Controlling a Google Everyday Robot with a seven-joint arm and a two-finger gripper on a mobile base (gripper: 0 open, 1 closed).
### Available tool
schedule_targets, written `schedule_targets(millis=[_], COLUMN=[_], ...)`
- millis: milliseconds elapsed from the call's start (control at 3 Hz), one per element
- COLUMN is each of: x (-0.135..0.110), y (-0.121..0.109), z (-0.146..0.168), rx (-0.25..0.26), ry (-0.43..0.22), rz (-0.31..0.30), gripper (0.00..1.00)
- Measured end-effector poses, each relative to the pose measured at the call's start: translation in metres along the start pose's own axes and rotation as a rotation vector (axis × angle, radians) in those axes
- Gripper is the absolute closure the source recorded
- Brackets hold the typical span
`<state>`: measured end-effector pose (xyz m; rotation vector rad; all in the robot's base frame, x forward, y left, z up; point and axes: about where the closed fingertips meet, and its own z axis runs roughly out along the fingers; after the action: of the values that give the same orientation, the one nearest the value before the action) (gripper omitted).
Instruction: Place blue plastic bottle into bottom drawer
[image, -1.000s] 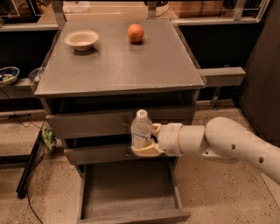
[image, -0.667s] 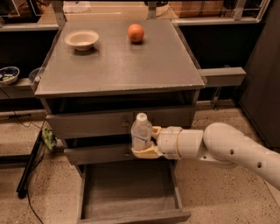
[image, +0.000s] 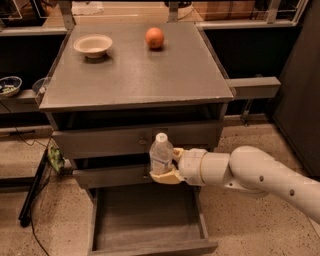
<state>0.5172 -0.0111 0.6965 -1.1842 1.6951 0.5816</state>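
Speckled floor, dark room. Grey metal-look cabinet (image: 135, 80), flat top carrying shallow cream bowl (image: 93, 45) back left and round orange (image: 155, 37) back centre, well apart. Small clear, faintly bluish blue plastic bottle (image: 161, 156) with white screw cap: upright, long axis vertical, cap up, in front of middle drawer face, higher than pulled-out grey bottom drawer (image: 150, 220). Tan two-finger gripper (image: 164, 167) on white arm (image: 250, 172), reaching in from right, clamped around bottle's lower body; lower finger (image: 162, 177) curves near base.
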Motion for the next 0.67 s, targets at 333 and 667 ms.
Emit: schedule_targets(millis=[333, 667], x=[0.0445, 0.0445], y=[0.0005, 0.0005], z=[0.0191, 0.0191], rx=[0.055, 0.055], ry=[0.028, 0.028], rz=[0.05, 0.05], gripper=[1.0, 1.0])
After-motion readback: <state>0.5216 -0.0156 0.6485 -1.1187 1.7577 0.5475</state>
